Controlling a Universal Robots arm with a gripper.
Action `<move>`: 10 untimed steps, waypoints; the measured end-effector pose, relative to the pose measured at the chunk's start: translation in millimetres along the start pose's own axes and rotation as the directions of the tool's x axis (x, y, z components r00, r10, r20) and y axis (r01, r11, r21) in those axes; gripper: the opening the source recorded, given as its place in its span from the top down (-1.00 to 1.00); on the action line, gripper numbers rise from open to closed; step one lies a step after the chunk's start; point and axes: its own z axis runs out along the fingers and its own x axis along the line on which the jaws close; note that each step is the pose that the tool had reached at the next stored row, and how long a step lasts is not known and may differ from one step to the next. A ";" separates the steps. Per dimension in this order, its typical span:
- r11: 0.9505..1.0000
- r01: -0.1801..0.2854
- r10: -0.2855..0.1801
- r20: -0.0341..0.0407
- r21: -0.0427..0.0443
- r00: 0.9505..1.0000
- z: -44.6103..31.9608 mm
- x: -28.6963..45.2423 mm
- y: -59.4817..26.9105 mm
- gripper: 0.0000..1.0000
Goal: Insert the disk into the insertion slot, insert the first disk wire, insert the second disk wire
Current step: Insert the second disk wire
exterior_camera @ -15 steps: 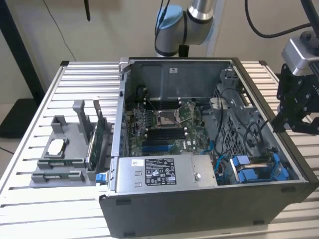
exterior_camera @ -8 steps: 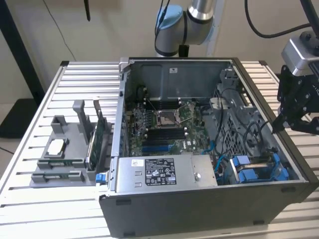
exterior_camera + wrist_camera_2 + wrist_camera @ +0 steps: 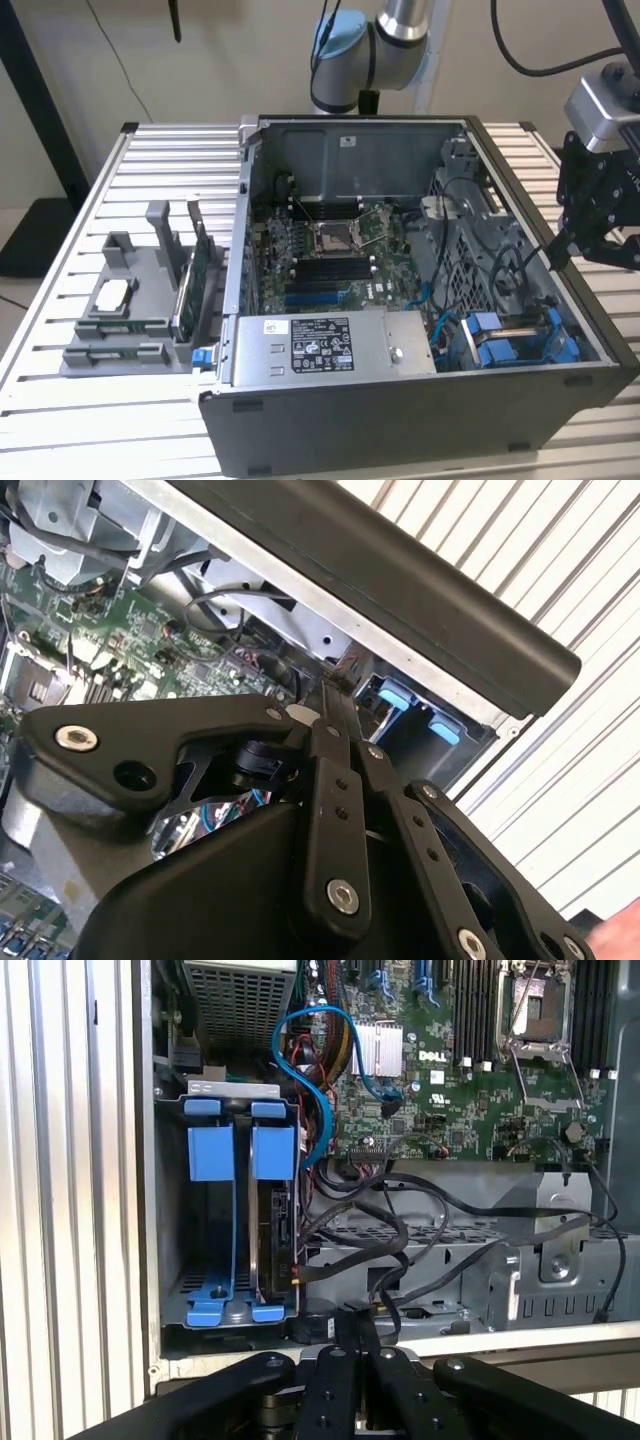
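In the first wrist view the disk (image 3: 272, 1245) stands on edge in its blue carrier inside the insertion slot (image 3: 170, 1260) of the grey drive cage. A second blue carrier (image 3: 212, 1155) sits beside it and looks hollow. Black wires (image 3: 400, 1230) loop up to the disk's end, and I cannot tell whether they are plugged in. My gripper (image 3: 350, 1318) hangs just outside the case wall by this cage, shut, with a black disk wire between the fingers. In the exterior view the gripper (image 3: 557, 255) is over the case's right edge, above the blue carriers (image 3: 500, 345). The second wrist view shows the gripper (image 3: 338, 685) and both carrier fronts (image 3: 397, 695).
The open computer case (image 3: 330, 400) lies on a slatted metal table (image 3: 60, 420). A blue cable (image 3: 300, 1020) arcs over the motherboard (image 3: 470, 1090). The power supply (image 3: 320, 345) sits near the cage. On the exterior view's left, a grey fixture (image 3: 120, 330) holds parts and upright boards.
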 end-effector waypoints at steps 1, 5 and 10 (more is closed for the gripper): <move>1.000 0.000 0.000 -0.004 0.000 1.000 -0.1 0.0 0.0 0.76; 1.000 0.001 -0.001 -0.022 0.000 1.000 0.0 0.1 0.0 0.61; 1.000 0.002 -0.002 -0.070 0.000 0.998 -0.2 0.0 0.0 0.48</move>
